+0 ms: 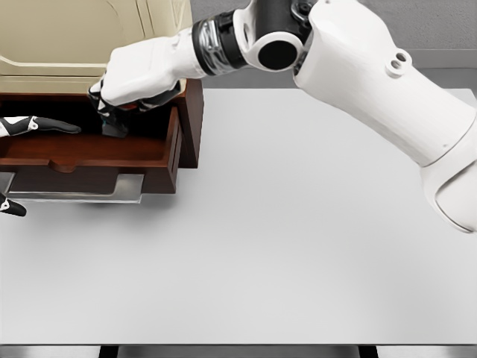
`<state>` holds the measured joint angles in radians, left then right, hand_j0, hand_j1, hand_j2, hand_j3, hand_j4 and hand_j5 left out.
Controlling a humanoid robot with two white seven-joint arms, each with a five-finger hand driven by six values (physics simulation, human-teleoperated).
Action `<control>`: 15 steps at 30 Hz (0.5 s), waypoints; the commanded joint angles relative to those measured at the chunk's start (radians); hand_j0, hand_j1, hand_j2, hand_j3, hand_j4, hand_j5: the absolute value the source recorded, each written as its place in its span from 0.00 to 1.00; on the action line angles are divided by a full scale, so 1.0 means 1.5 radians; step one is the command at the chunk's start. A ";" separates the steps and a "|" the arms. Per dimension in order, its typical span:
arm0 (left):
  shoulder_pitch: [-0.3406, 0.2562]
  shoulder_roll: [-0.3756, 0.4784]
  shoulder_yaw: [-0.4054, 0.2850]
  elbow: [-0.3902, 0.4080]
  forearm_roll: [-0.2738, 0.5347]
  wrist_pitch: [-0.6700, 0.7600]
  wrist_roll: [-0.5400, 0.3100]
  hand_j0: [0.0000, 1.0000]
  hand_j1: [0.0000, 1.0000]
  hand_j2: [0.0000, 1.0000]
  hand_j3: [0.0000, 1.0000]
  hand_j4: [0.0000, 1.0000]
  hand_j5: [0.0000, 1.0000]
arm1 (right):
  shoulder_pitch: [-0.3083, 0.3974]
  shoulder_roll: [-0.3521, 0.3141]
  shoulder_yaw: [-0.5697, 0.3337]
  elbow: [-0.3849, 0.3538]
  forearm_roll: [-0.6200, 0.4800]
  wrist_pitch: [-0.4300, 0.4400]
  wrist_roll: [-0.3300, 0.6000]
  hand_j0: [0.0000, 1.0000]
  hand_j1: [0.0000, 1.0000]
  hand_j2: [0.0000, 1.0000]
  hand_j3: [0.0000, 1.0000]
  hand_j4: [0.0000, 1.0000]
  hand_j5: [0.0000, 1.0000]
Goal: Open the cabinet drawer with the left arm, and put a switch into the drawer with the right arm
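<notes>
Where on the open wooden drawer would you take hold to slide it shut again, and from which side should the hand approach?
Grip the drawer at the recessed notch in the middle of its front panel, coming from the front, the table side. The front faces the robot and the notch gives fingers a lip. The right hand, over the drawer and holding a small dark object, should probably withdraw first.
</notes>
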<state>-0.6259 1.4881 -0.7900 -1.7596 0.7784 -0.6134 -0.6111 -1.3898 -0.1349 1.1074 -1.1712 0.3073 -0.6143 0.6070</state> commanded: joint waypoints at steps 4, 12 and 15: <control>0.000 0.001 0.001 0.000 0.006 0.002 0.000 1.00 1.00 1.00 1.00 1.00 1.00 | -0.004 0.005 -0.001 0.004 0.008 0.002 0.003 1.00 1.00 1.00 1.00 1.00 1.00; 0.000 0.001 0.001 0.000 0.006 0.002 0.000 1.00 1.00 1.00 1.00 1.00 1.00 | -0.002 -0.015 -0.016 0.001 0.008 0.002 0.003 1.00 1.00 1.00 1.00 1.00 1.00; 0.000 0.001 0.001 0.000 0.006 0.002 0.000 1.00 1.00 1.00 1.00 1.00 1.00 | 0.011 -0.088 -0.037 -0.088 0.003 0.002 0.003 1.00 1.00 1.00 1.00 1.00 1.00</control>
<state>-0.6252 1.4878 -0.7903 -1.7596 0.7777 -0.6135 -0.6111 -1.3484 -0.2101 1.0729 -1.2382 0.3210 -0.6142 0.6114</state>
